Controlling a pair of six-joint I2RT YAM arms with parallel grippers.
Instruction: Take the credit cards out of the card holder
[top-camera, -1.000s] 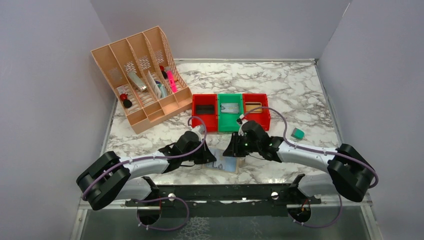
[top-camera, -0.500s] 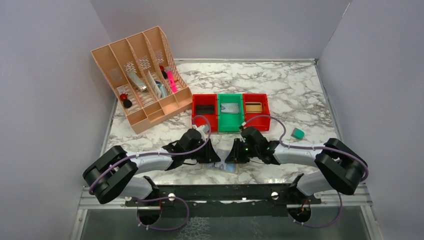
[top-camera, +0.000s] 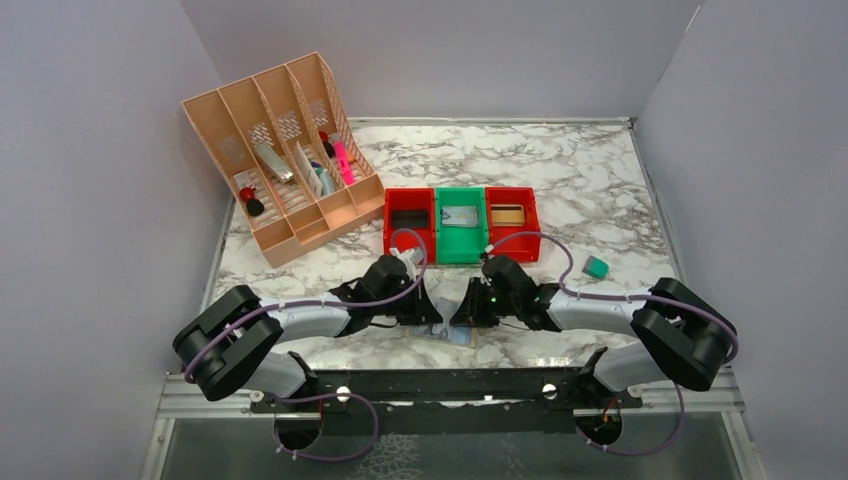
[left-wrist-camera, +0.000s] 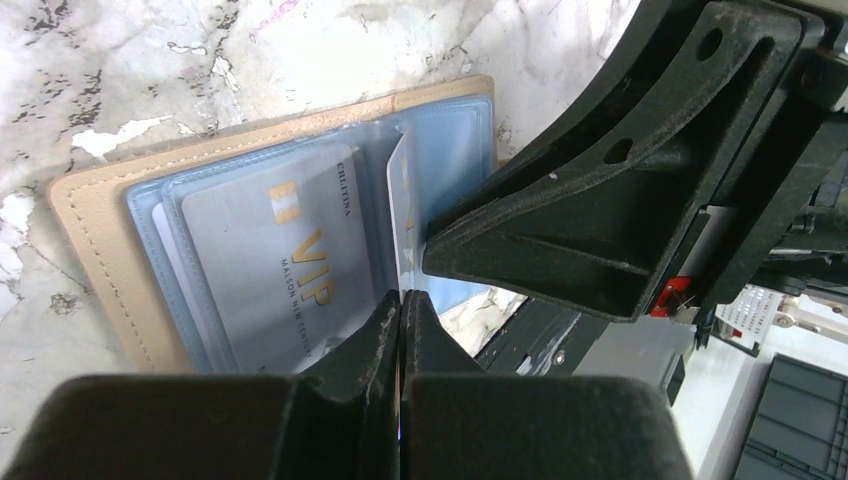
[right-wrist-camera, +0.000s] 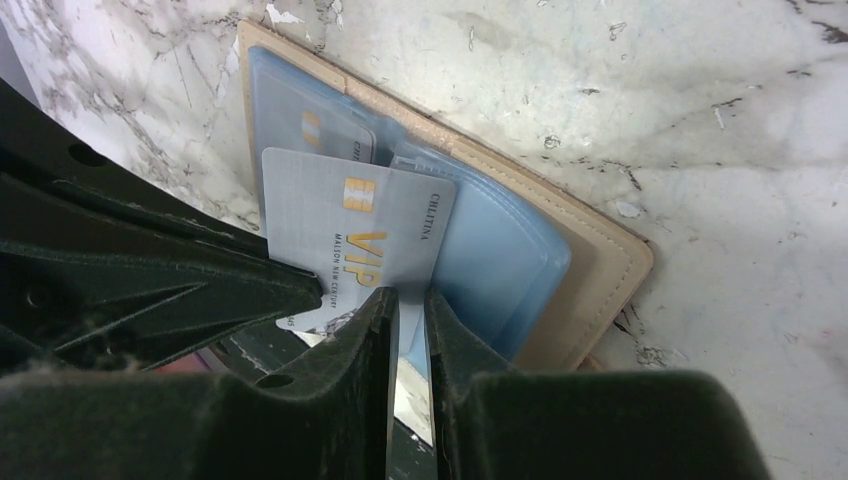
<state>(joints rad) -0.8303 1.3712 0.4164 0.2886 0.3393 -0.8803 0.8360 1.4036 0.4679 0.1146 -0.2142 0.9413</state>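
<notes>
Not far along yet. On the left, left end effector (left-wrist-camera: 400, 300) squeezed shut on the thin edge of the raised card (right-wrist-camera: 350, 240). Silver, lifted up off the page, hard to tell whether fully out of its pocket.

In the middle, card holder (left-wrist-camera: 95, 230) lying open and flat on the tabletop (top-camera: 590, 180), right between the two end effectors. Tan rim all round, pale blue pockets inside. On its left page, the tucked card (left-wrist-camera: 290, 270), silver too, sitting in a clear pocket and not touched. Maybe others under it (only a pale edge peeking out, too little to count). Farther back, three small bins (top-camera: 460, 250), red, green, red, each with something flat inside, too small to name.

On the right, right end effector (right-wrist-camera: 406, 300) with fingers nearly together and a thin pale strip in the gap. Hard to tell what: the card's corner, a clear pocket, or nothing at all.

So, by the look of it: one card partly out, at least one more left to pull.

Writing, left to right. On the tucked card: a gold chip, big gold "VIP", a tiny line under it starting "MAISON", the rest too small. Near the top corner, a small word like "CRLITINA", not sure of every letter. Same marks on the raised card. No brand seen on the card holder.
</notes>
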